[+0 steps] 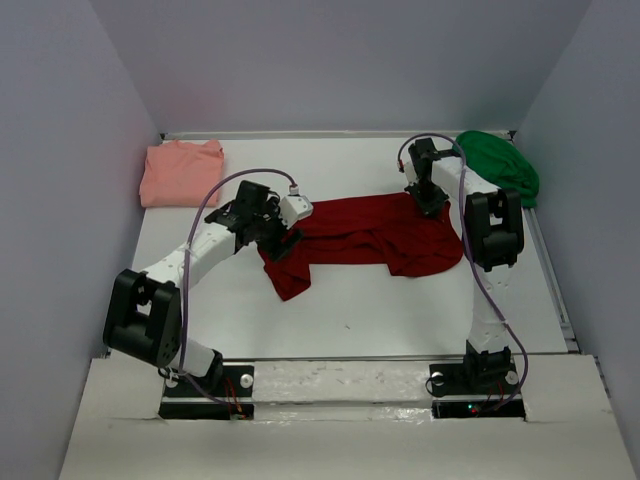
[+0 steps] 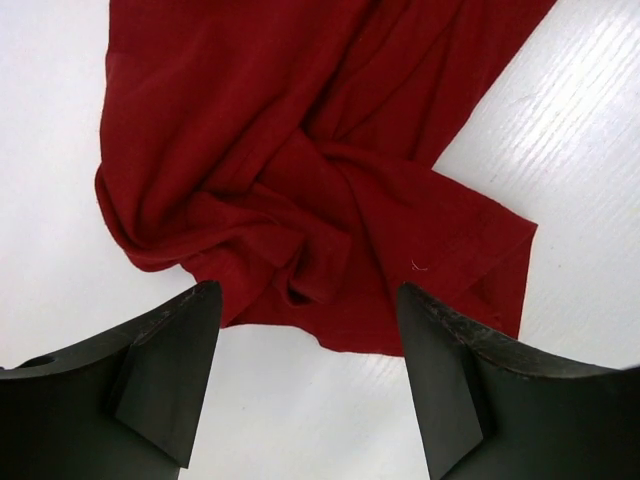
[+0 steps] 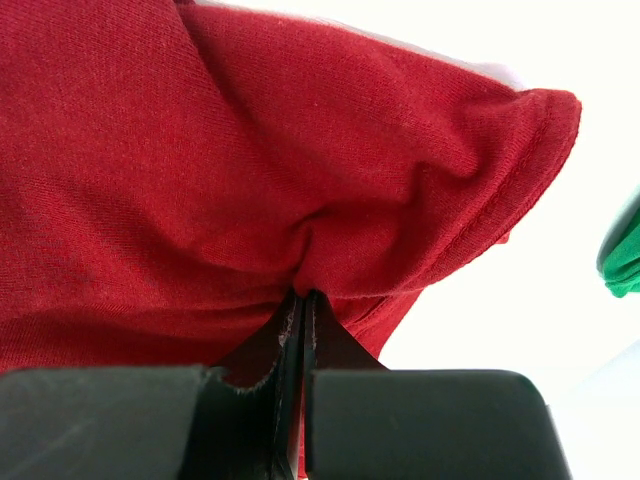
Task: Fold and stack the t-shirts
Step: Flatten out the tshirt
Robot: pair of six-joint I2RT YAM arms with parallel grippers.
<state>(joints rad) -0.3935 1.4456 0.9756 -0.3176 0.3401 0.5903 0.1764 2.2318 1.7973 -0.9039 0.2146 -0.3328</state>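
The crumpled dark red cloth t-shirt [image 1: 370, 235] lies on the white table [image 1: 350, 310], its far right edge pinched by the right gripper [image 3: 303, 300], the left gripper [image 2: 305, 295] spread wide over its bunched left end, the salmon-pink t-shirt [image 1: 182, 172] off its left, the bright green t-shirt [image 1: 500, 163] past its right.

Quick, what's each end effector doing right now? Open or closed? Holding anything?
Left end effector: open, holding nothing, just above the dark red t-shirt.
Right end effector: closed, pinching a fold of the dark red t-shirt.
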